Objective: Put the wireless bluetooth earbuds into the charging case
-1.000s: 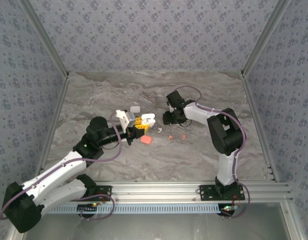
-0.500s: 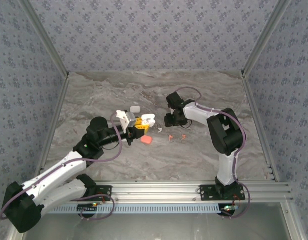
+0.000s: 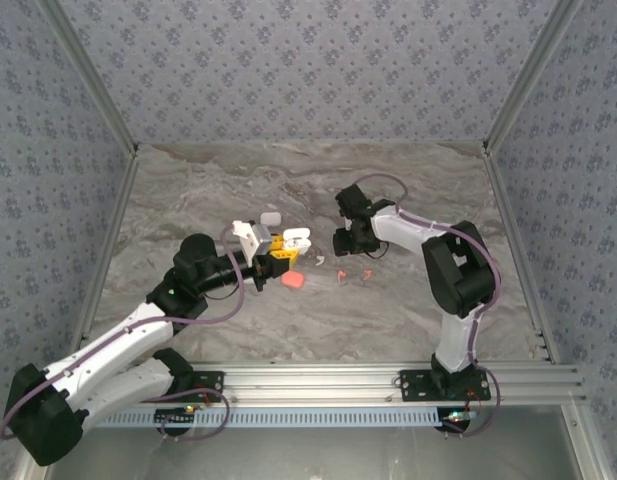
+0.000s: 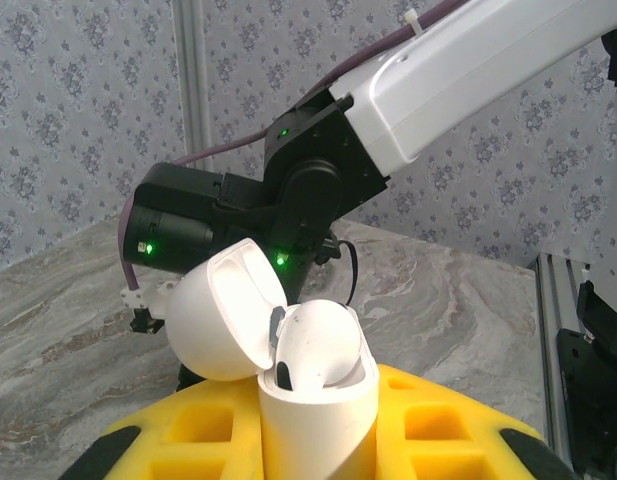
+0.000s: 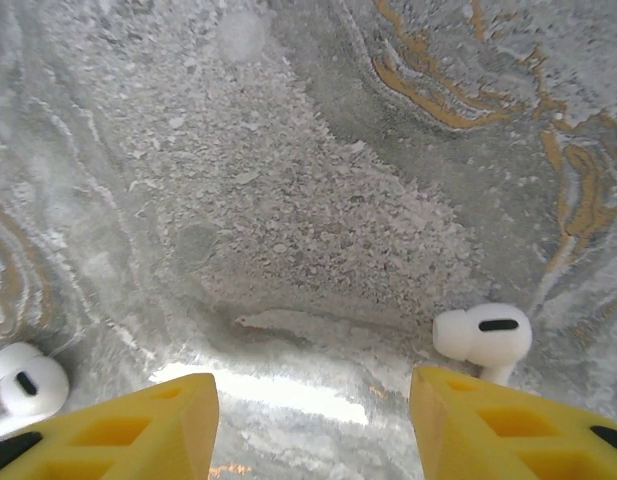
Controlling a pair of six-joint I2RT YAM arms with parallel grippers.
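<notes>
Your right claw [image 5: 310,400] stands half open, empty; pinch the light, slippery earbud [image 5: 483,335] beside it by the head.

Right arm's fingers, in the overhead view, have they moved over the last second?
Yes, slightly: the right fingers shifted rightward and toward the near edge, closer to the coral earbuds lying on the table.

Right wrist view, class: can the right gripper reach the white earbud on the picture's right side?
Probably yes: the right gripper hangs open above the table, and that earbud lies uncovered just past one fingertip; a small sideways shift should do.
</notes>
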